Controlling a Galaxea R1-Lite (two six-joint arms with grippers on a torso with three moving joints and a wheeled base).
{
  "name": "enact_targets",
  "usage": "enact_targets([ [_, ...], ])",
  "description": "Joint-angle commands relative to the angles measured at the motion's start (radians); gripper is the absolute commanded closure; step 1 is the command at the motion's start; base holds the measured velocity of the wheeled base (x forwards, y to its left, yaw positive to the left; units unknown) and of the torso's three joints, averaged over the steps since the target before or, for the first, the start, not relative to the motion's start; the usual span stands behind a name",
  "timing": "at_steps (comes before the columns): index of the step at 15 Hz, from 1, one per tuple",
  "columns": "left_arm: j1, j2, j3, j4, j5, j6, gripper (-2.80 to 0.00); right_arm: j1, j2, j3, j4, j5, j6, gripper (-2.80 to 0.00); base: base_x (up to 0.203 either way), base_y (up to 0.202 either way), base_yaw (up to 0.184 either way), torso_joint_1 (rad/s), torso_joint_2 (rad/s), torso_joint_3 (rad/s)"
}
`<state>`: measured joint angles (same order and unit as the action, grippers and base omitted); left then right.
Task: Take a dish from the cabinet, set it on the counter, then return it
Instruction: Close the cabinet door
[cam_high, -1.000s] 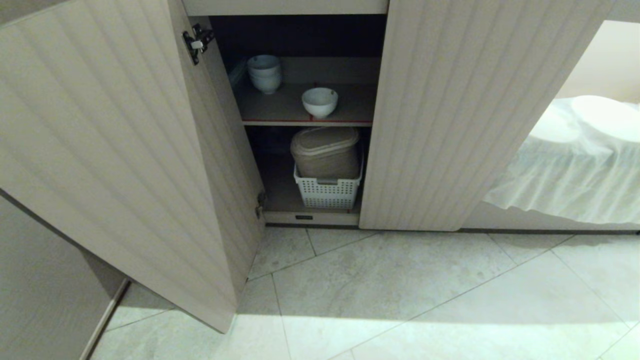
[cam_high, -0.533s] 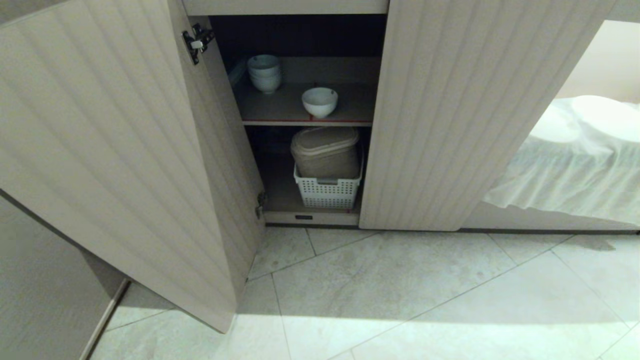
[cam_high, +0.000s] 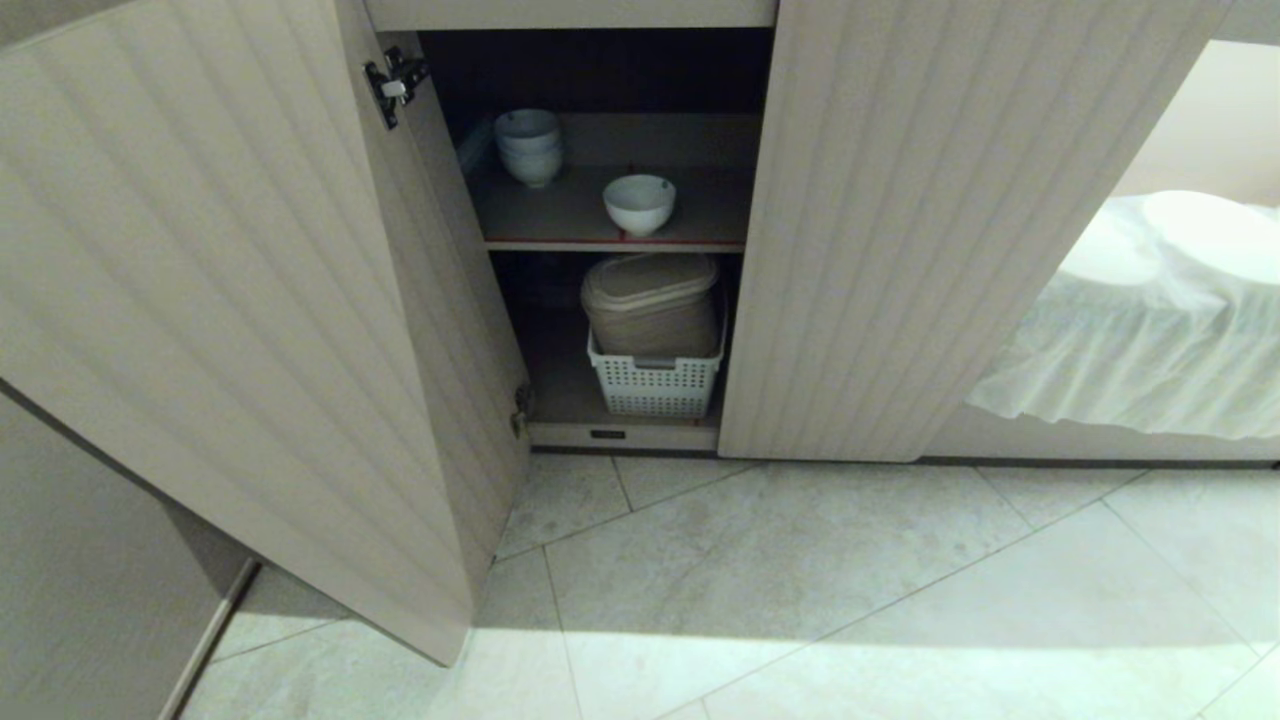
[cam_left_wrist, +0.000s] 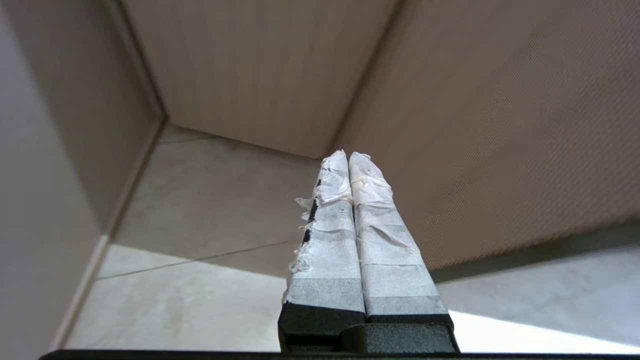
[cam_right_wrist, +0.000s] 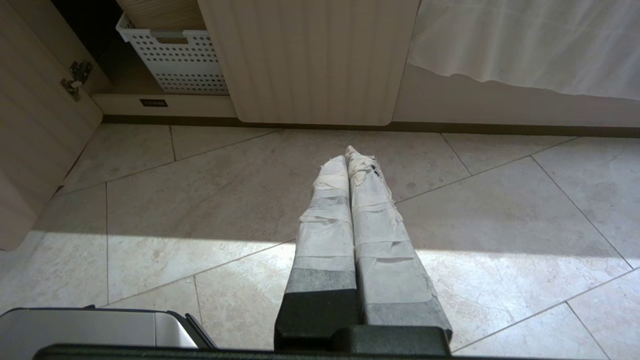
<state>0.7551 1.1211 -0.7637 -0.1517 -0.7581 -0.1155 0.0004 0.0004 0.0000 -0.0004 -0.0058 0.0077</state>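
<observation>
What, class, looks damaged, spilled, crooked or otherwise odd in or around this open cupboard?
Nothing much stands out. The single bowl sits upright near the shelf's front edge, the stack of bowls stands straight behind it, and the basket rests squarely below. Only the tape on the left gripper is frayed along one finger.

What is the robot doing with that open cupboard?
Nothing is being held yet. The cabinet stands open with a white bowl and a stack of bowls on its upper shelf. The left gripper is shut and empty beside the open door; the right gripper is shut over the floor.
</observation>
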Motion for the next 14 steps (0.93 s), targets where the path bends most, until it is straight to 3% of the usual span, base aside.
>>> enact_targets([
  [1, 0.0, 0.046, -0.029, 0.003, -0.055, -0.027, 0.0, 0.0, 0.0, 0.0, 0.0, 0.0, 0.0, 0.0, 0.0, 0.0, 0.0, 0.0, 0.0, 0.0],
  [4, -0.015, 0.068, -0.058, 0.007, -0.115, -0.082, 0.0, 0.0, 0.0, 0.0, 0.0, 0.0, 0.001, 0.0, 0.0, 0.0, 0.0, 0.0, 0.0, 0.0],
  [8, -0.054, 0.074, -0.066, 0.009, -0.14, -0.124, 0.0, 0.0, 0.0, 0.0, 0.0, 0.0, 0.0, 0.0, 0.0, 0.0, 0.0, 0.0, 0.0, 0.0],
  [11, -0.06, 0.085, -0.092, 0.009, -0.205, -0.188, 0.0, 0.0, 0.0, 0.0, 0.0, 0.0, 0.0, 0.0, 0.0, 0.0, 0.0, 0.0, 0.0, 0.0],
  [14, -0.081, 0.085, -0.09, 0.009, -0.219, -0.194, 0.0, 0.001, 0.0, 0.0, 0.0, 0.0, 0.0, 0.0, 0.0, 0.0, 0.0, 0.0, 0.0, 0.0],
])
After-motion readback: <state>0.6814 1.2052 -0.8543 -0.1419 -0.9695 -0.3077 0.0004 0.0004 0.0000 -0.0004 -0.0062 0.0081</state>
